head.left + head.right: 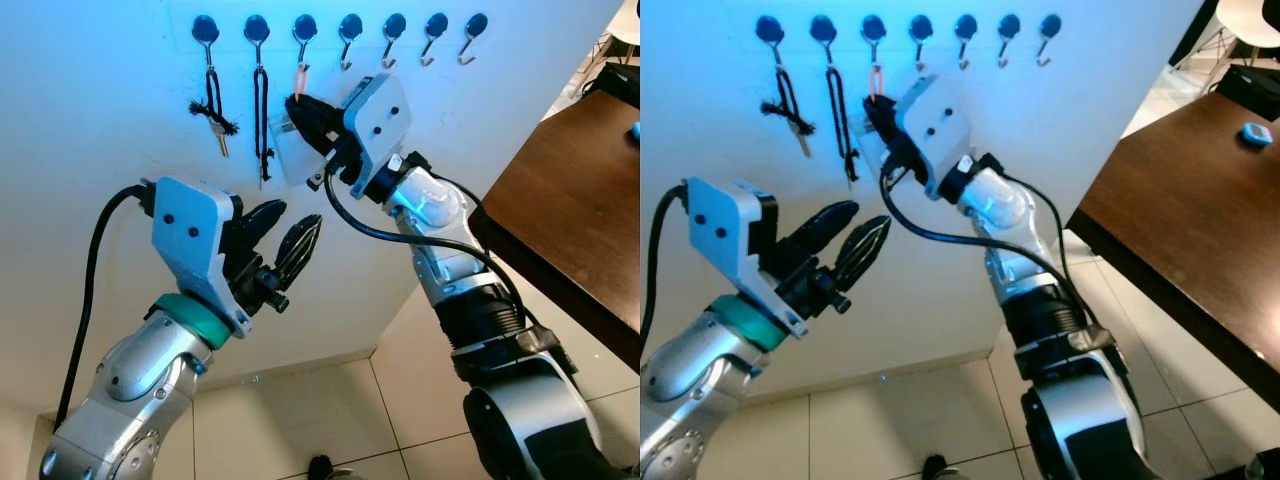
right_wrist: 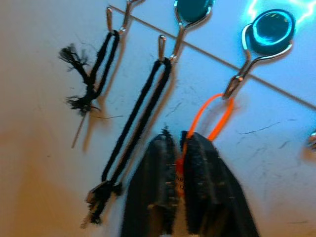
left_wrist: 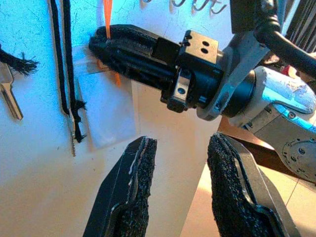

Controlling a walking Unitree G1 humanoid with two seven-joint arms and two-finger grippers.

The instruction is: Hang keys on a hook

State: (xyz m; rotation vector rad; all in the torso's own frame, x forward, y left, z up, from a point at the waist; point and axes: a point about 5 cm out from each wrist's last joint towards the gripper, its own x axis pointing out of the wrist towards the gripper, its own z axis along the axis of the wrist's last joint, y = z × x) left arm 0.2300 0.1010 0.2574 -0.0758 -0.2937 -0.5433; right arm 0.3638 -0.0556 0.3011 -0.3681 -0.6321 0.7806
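Left gripper (image 1: 285, 243) hovers spread; raised right gripper (image 2: 178, 148) pinches orange loop (image 2: 213, 114) on hook (image 2: 256, 47).

Right end effector (image 2: 180, 163): black fingers closed on an orange loop (image 2: 213, 117) hanging from a silver hook (image 2: 242, 74) with a blue base. Beside that end effector, two black cords (image 2: 140, 116) on silver hooks. Left end effector (image 1: 284, 243): black fingers, white housing, teal wrist ring. Wall (image 1: 90, 100): white. Bench (image 1: 575, 200): dark brown.

Both head eyes look down at the white wall's hook row (image 1: 340, 28) from mid-range (same scene, slightly offset), while each wrist camera peers close along its claw at those hooks.
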